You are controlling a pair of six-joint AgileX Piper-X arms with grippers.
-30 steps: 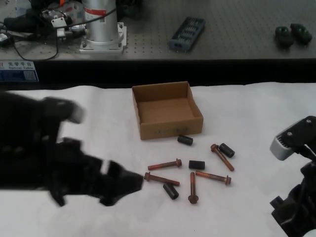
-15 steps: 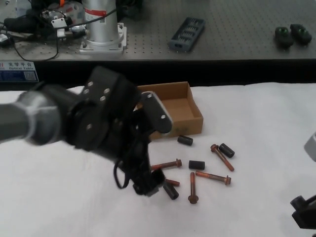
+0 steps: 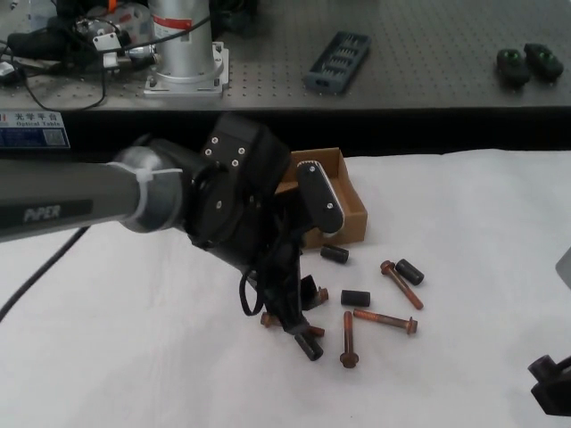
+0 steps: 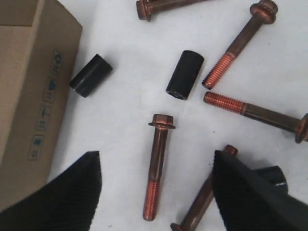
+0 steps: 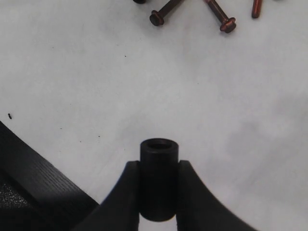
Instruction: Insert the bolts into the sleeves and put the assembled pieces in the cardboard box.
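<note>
Over the white worktop [image 3: 464,232], just beside the cardboard box [image 4: 29,72], my left claw [image 4: 154,159] hangs spread, with one copper bolt [image 4: 157,168] lying straight between its fingers, long axis square to the closing line (a clean pinch, I judge). My right claw [image 5: 159,166] pinches a black sleeve [image 5: 159,180] upright, well apart.

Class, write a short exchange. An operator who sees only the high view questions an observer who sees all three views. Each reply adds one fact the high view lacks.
Operator: Is the right gripper holding anything?
Observer: Yes, a black sleeve, clamped between its fingers, with its open end facing the wrist camera.
Operator: What lies under the left gripper?
Observer: Its fingers are open, and one bolt lies on the cloth between them, touching neither.
</note>
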